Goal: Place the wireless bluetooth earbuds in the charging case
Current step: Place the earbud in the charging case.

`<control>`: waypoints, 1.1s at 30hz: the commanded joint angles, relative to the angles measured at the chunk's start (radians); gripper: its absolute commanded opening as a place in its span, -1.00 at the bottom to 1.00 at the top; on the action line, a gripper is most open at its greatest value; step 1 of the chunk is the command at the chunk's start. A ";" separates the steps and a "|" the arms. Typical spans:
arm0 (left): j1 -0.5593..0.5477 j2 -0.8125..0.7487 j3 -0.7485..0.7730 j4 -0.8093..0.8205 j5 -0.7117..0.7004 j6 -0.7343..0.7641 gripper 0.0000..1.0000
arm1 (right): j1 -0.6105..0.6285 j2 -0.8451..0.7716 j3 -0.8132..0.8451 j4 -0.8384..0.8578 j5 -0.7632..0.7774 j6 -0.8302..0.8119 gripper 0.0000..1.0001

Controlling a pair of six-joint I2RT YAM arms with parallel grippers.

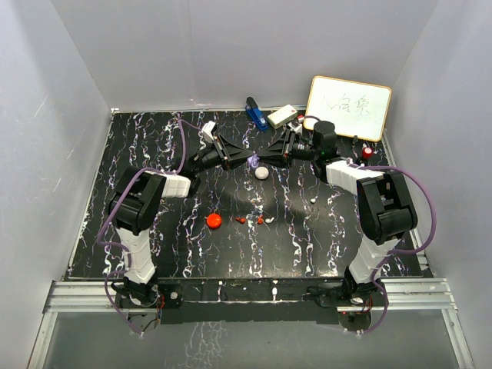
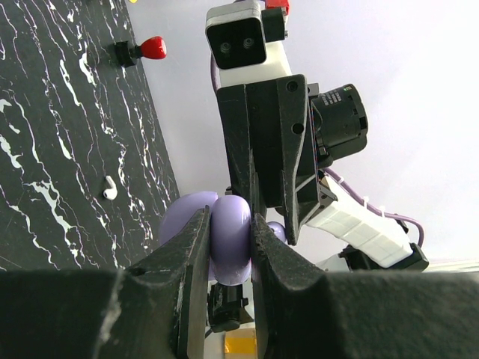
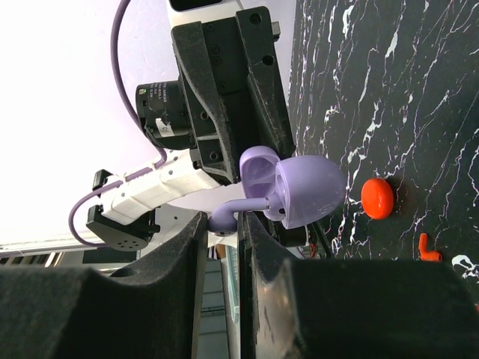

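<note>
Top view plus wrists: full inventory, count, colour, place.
purple case: 1, purple, open, held mid-air
purple earbud: 1, purple, at case's mouth
red case: 1, red, centre-left
red earbuds: at least 2, red, beside red case
white case: 1, white, centre
white earbud: 1, white, right of centre
whiteboard: 1, white, far right
marker: 1, red cap, by whiteboard
blue object: 1, blue, far edge
white box: 1, white, beside it
left gripper: 1, black, shut on purple case
right gripper: 1, black, shut on purple earbud

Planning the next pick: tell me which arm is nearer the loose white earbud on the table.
Right. The right arm passes close beside the white earbud; the left arm lies much farther off, to its left.
</note>
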 commanded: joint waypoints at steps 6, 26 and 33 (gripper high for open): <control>-0.004 -0.031 0.032 0.055 -0.004 0.000 -1.00 | 0.005 -0.015 -0.010 0.068 -0.020 -0.004 -1.00; -0.004 -0.071 0.022 0.051 -0.004 0.001 -1.00 | 0.004 0.001 -0.016 0.079 -0.020 -0.006 -1.00; -0.004 -0.086 0.019 0.042 -0.004 0.005 -1.00 | 0.004 0.005 -0.018 0.081 -0.020 -0.007 -1.00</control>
